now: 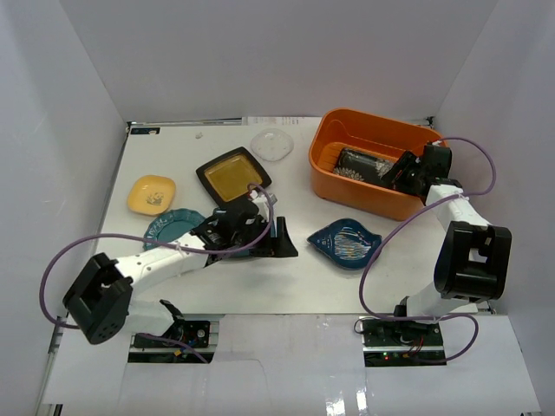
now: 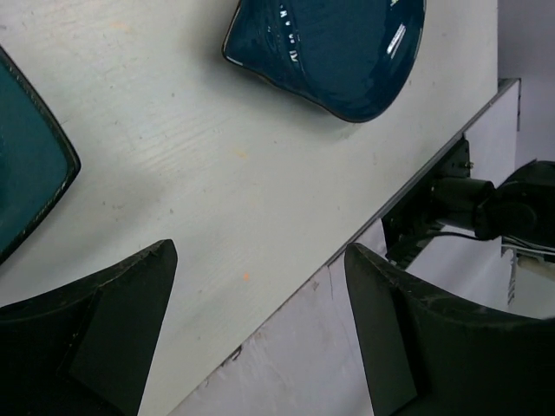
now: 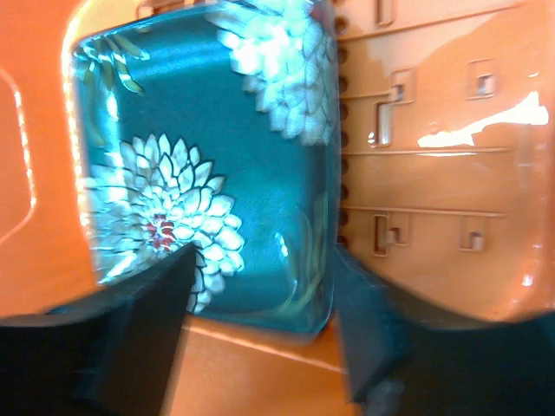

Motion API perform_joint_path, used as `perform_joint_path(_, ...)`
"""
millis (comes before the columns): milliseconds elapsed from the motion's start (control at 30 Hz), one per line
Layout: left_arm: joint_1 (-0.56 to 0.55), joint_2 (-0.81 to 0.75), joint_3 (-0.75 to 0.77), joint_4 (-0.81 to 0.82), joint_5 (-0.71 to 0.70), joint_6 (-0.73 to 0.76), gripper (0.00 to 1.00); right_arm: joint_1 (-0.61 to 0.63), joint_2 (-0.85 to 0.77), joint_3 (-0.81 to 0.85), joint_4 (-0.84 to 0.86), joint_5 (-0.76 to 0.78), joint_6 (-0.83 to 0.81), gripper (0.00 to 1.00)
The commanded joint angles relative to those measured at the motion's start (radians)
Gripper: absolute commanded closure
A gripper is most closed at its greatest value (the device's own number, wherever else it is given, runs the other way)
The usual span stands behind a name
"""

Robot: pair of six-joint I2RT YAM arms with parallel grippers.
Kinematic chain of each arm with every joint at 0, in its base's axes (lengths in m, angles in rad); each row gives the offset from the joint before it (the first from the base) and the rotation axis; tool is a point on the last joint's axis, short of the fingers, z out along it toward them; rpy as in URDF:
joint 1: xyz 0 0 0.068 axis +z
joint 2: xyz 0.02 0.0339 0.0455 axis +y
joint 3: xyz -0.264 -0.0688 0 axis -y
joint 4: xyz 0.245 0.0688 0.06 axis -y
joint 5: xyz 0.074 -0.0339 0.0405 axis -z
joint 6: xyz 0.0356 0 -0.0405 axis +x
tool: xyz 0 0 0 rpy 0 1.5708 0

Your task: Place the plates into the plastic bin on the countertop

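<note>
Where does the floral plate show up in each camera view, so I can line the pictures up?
Top external: the floral plate lies upper right, inside the orange bin.
Left wrist: not in it.
Right wrist: the floral plate fills the centre and left of the picture.
Shared landmark: the orange bin, seen in the top external and right wrist views.

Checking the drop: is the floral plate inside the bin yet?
In: the floral plate sits within the walls of the orange bin.
</note>
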Motion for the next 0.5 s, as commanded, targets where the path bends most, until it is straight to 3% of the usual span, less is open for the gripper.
perform_joint_path(0, -0.044, 0.087, 0.081, 0.025, -0.126, 0.023, 0.12, -0.002, -0.044, 0.027, 0.021, 0.066, -0.057, 0.27)
perform_joint_path(33, -0.050, 0.116, 0.113, 0.027, -0.132, 0.026, 0.12, -0.002, -0.053, 0.037, 0.014, 0.099, -0.076, 0.15)
perform_joint_path(167, -0.082, 0.242, 0.185, 0.027, -0.155, 0.031, 0.15, 0.009, -0.108, 0.058, -0.015, 0.126, -0.121, 0.00)
perform_joint_path(300, -0.090, 0.360, 0.247, 0.021, -0.207, 0.055, 0.16, 0.035, -0.182, 0.046, -0.016, 0.107, -0.133, 0.07)
perform_joint_path(467, -0.090, 0.451, 0.348, 0.037, -0.202, 0.170, 0.17, 0.055, -0.320, -0.029, 0.008, 0.012, -0.130, 0.05)
